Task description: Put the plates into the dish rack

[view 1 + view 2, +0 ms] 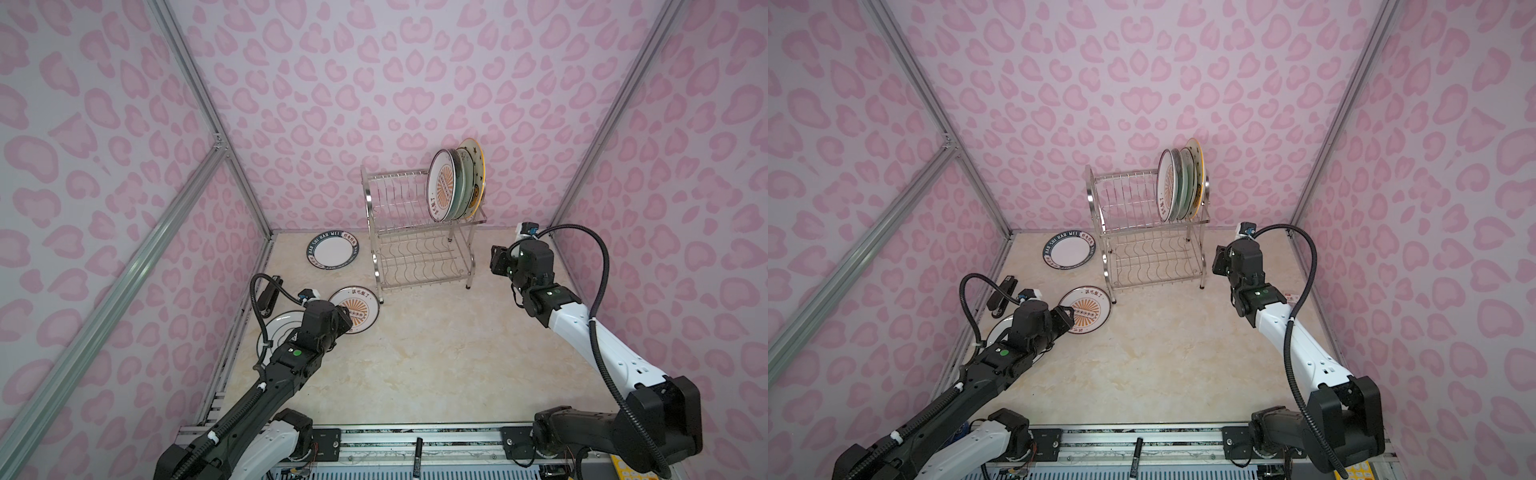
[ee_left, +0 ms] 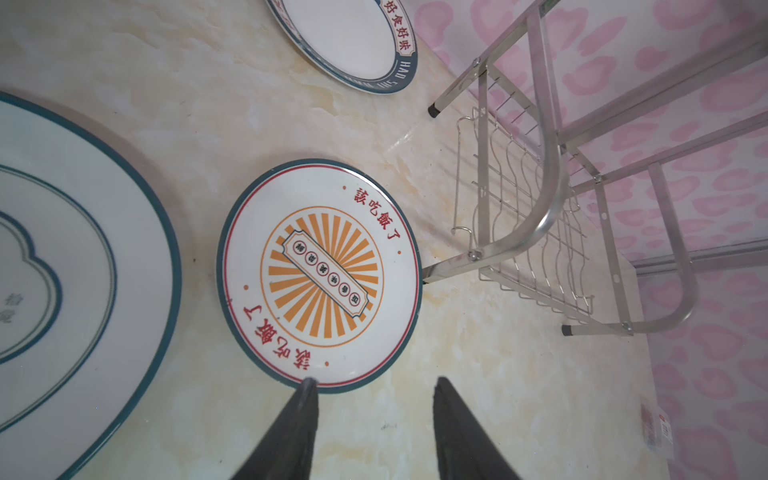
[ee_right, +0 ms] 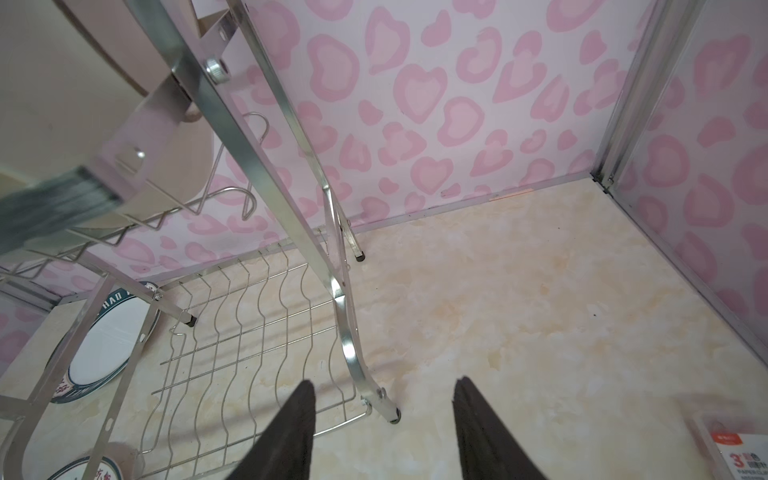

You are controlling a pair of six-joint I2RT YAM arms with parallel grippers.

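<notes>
In both top views: orange-sunburst plate (image 1: 362, 305) flat on the table (image 1: 436, 353), partly under the left gripper (image 1: 349, 321), arm low and reaching forward. Well apart from the right gripper (image 1: 496, 261), raised beside the dish rack (image 1: 415, 232). Left wrist view: jaws apart, empty, one tip at the plate's near rim. Right wrist view: jaws apart too, empty.

In both top views we look from high up at the near side, angled down & fwd over the whole table (image 1: 415, 365), w/ nearly the same coverage. Wrist cams sit low, close-up; both catch the dish rack (image 2: 552, 158) lower tier + navy-lettered plate (image 3: 108, 345).
</notes>
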